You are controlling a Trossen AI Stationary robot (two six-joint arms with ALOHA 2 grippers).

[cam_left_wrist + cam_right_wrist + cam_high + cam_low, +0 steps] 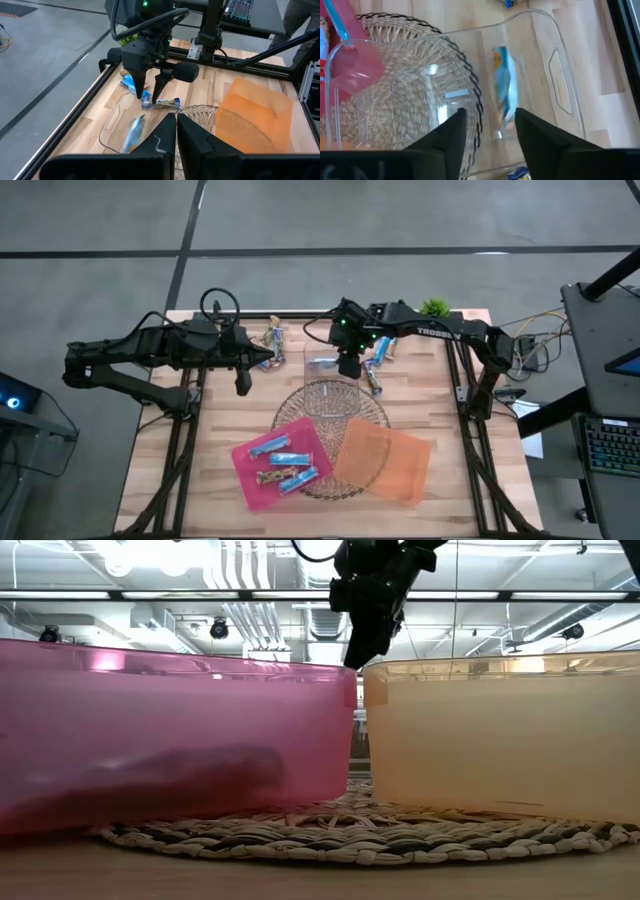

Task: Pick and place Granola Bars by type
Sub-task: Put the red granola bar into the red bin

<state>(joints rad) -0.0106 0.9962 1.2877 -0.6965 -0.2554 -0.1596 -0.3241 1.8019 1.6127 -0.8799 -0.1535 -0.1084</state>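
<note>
So there's a light blue granola bar (503, 90) in the clear plastic box (560, 75), blurry, maybe mid-drop or just settling. The right gripper (348, 365) hangs right over that box, fingers spread and holding nothing. More bars are scattered on the counter (440, 395): a few (380, 352) just beside the box on the right arm's side, a couple (272, 338) near the left arm. Four bars (283, 464) already sit in the pink tray (250, 480), while the orange tray (385, 465) looks empty; both trays rest on a woven mat (325, 402).

The left gripper (243, 385) is parked off beside the box, pinched closed, empty.

My worry: the box is see-through and close to the loose bars, so the next reach could clip its wall and shove it. Also easy to mix up similar blue wrappers.
</note>
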